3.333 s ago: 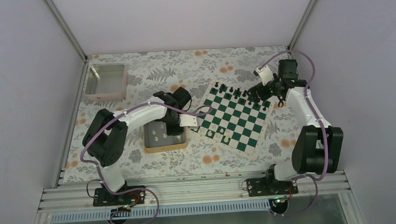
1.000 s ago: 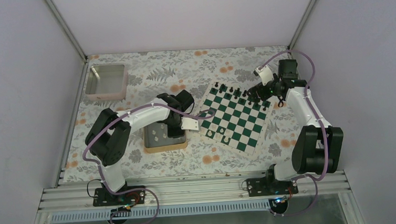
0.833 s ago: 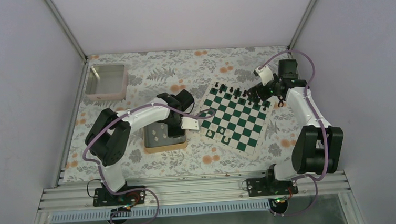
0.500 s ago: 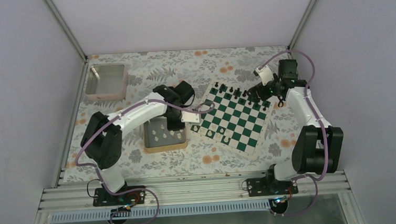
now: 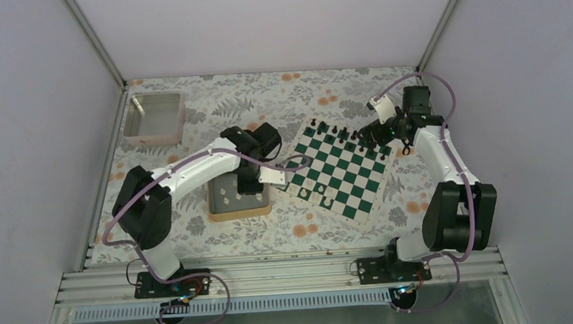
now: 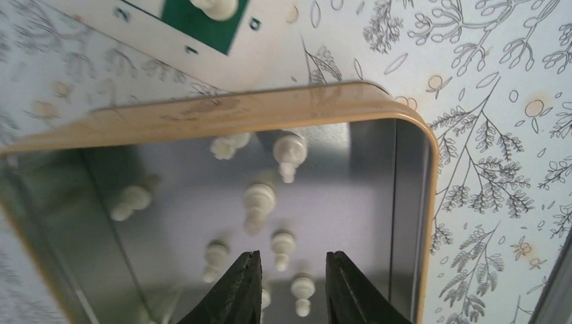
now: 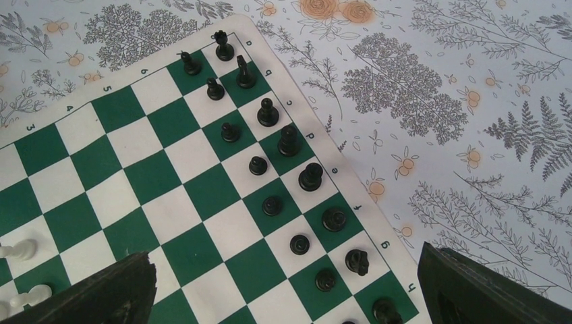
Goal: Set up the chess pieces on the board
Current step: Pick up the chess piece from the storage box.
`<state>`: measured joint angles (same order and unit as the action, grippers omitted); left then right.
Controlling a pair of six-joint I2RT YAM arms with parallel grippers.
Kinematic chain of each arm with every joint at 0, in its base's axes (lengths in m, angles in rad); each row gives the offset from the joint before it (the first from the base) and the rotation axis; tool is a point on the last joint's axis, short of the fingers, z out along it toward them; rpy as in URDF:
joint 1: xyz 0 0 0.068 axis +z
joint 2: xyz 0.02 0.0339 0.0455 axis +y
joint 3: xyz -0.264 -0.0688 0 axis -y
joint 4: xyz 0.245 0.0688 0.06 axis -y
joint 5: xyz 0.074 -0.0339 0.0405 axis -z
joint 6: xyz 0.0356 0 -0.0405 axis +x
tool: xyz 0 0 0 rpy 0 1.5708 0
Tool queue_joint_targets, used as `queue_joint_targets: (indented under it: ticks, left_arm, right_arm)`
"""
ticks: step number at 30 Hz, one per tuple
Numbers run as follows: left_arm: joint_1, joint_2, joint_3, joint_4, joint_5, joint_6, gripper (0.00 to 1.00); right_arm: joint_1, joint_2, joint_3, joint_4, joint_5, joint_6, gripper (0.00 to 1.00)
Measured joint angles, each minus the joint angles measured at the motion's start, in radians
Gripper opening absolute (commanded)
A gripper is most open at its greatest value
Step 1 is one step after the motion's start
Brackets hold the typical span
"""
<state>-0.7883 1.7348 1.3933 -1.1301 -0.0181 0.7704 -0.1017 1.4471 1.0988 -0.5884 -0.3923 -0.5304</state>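
Several white chess pieces (image 6: 258, 202) lie in the gold-rimmed tin (image 6: 270, 111), seen from the left wrist. My left gripper (image 6: 291, 270) hangs open and empty just above them, one piece (image 6: 282, 244) showing between its fingers. In the top view the left gripper (image 5: 250, 181) is over the tin (image 5: 239, 211), left of the board (image 5: 341, 169). A few white pieces (image 5: 303, 193) stand on the board's near-left side. My right gripper (image 7: 287, 270) is wide open and empty above the board's (image 7: 195, 196) black-piece side; two white pieces (image 7: 17, 250) show at its left edge.
Black pieces (image 7: 268, 111) fill two rows along the board's far-right edge. A pinkish square tray (image 5: 153, 118) sits at the back left. The table has a floral cloth (image 5: 264, 106). Walls close in on three sides.
My left gripper has risen a little, staying over the tin, and its elbow has swung out. The right arm has not moved.
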Motion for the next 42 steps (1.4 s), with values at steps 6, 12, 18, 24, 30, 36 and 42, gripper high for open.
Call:
queue_joint_targets:
  ticks: [6, 12, 18, 24, 30, 36, 42]
  left_arm:
    - [0.000, 0.003, -0.089, 0.071, 0.002, -0.004, 0.35]
    - [0.000, 0.063, -0.123, 0.153, 0.008, -0.005, 0.36]
    - [0.000, 0.095, -0.123, 0.219, 0.007, -0.005, 0.35]
    - [0.000, 0.099, -0.123, 0.239, 0.008, -0.005, 0.31]
    - [0.000, 0.105, -0.123, 0.239, 0.011, -0.005, 0.22]
    - [0.000, 0.107, -0.123, 0.235, 0.014, -0.006, 0.15]
    - [0.000, 0.107, -0.123, 0.230, 0.016, -0.009, 0.07]
  right_arm:
    - [0.000, 0.006, 0.000, -0.009, 0.000, 0.000, 1.00]
    - [0.000, 0.007, 0.000, -0.012, 0.000, 0.000, 1.00]
    - [0.000, 0.007, 0.000, -0.011, 0.000, 0.000, 1.00]
    - [0.000, 0.007, 0.000, -0.011, 0.000, 0.000, 1.00]
    - [0.000, 0.007, 0.000, -0.011, 0.000, 0.000, 1.00]
    - [0.000, 0.007, 0.000, -0.011, 0.000, 0.000, 1.00]
    - [0.000, 0.007, 0.000, -0.011, 0.000, 0.000, 1.00]
